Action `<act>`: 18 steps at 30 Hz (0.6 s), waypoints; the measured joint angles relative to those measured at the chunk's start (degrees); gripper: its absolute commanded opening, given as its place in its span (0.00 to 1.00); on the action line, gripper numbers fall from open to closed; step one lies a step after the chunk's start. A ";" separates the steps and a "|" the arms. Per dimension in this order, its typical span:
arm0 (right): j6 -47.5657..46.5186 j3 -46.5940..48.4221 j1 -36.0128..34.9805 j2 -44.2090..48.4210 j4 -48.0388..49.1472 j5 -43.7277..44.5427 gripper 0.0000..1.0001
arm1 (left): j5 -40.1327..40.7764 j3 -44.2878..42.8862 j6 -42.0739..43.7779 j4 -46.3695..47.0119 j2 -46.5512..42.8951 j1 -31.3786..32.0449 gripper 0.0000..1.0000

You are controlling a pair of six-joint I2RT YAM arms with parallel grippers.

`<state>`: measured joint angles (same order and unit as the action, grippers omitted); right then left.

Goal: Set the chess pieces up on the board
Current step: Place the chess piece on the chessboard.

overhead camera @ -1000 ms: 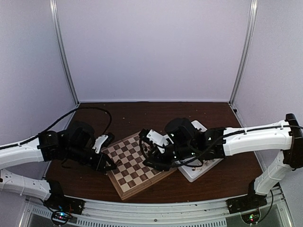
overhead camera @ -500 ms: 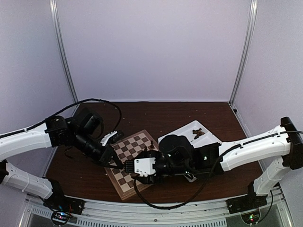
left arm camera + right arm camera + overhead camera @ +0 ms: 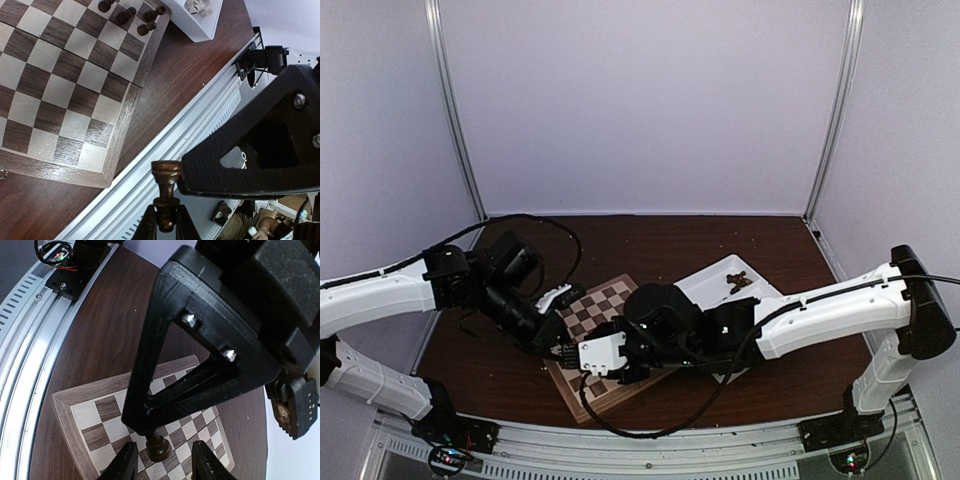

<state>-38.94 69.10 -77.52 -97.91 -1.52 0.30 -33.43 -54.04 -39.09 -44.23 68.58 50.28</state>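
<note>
My left gripper [image 3: 166, 221] is shut on a dark brown chess piece [image 3: 166, 175], gripping its lower end. It hangs over the near left part of the board [image 3: 608, 299]. My right gripper [image 3: 162, 462] stands open around the same chess piece [image 3: 159, 447], one finger [image 3: 122, 464] on each side with gaps showing. In the top view the left gripper [image 3: 556, 344] and the right gripper [image 3: 572, 357] meet tip to tip. Three or so dark chess pieces [image 3: 129, 15] stand at the board's [image 3: 75, 75] right corner.
A white tray [image 3: 712, 277] lies right of the board with dark pieces [image 3: 738, 283] in it; its corner [image 3: 202, 25] holds pale pieces. The right arm lies across the board's middle. The metal rail [image 3: 150, 165] runs along the table's near edge.
The right arm shifted a little left over the board to the left gripper, and its jaws narrowed around the piece. The left gripper shifted right over the board, still holding its piece.
</note>
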 measured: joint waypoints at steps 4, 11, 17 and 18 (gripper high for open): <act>-1.38 0.31 -0.59 -1.27 -0.52 1.07 0.24 | -0.11 0.00 0.11 0.02 0.48 0.00 0.08; -2.93 0.31 -1.49 -2.38 -0.39 3.04 0.17 | -0.07 0.00 0.20 -0.48 0.50 0.00 0.12; -2.71 0.31 -1.51 -2.43 -0.44 3.56 0.33 | -0.26 0.02 0.37 -0.09 0.50 0.00 0.12; -2.62 0.31 -1.51 -2.51 -0.42 3.69 0.32 | -0.31 0.02 0.42 0.13 0.50 0.00 0.12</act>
<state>-41.56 69.41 -79.02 -100.42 -1.93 3.99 -33.74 -54.02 -38.68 -44.10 69.08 50.28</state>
